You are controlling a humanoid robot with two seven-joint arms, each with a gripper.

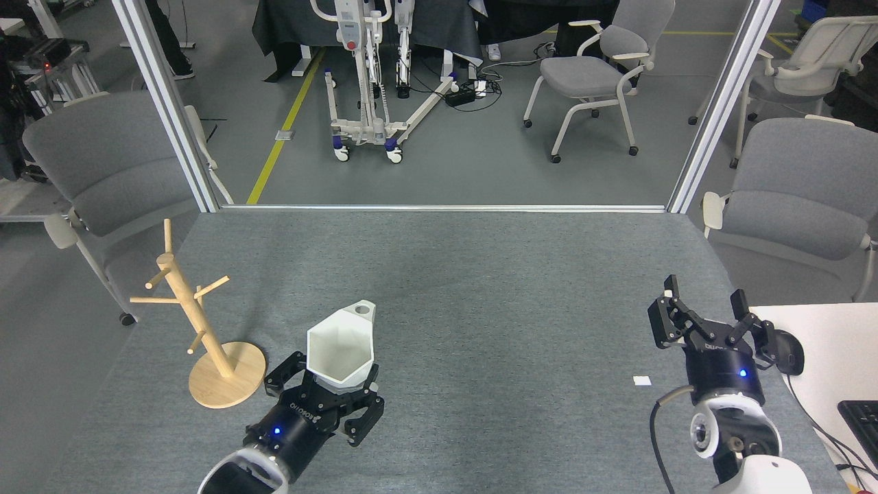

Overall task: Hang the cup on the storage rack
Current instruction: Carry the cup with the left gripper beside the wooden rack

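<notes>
The white faceted cup point(341, 348) is held above the grey table, its hexagonal mouth facing me and its small holed handle pointing up and right. My left gripper point(328, 381) is shut on the cup's lower part. To its left stands the light wooden storage rack point(194, 321), upright on its round base with thin pegs sticking out, a short gap away from the cup. My right gripper point(706, 307) stands open and holds nothing near the table's right edge.
A small white square point(642, 381) lies on the grey table point(480, 288) at the right. A white desk point(823, 343) with a black mouse point(789, 351) and keyboard point(864, 418) adjoins the right side. Grey chairs flank the table.
</notes>
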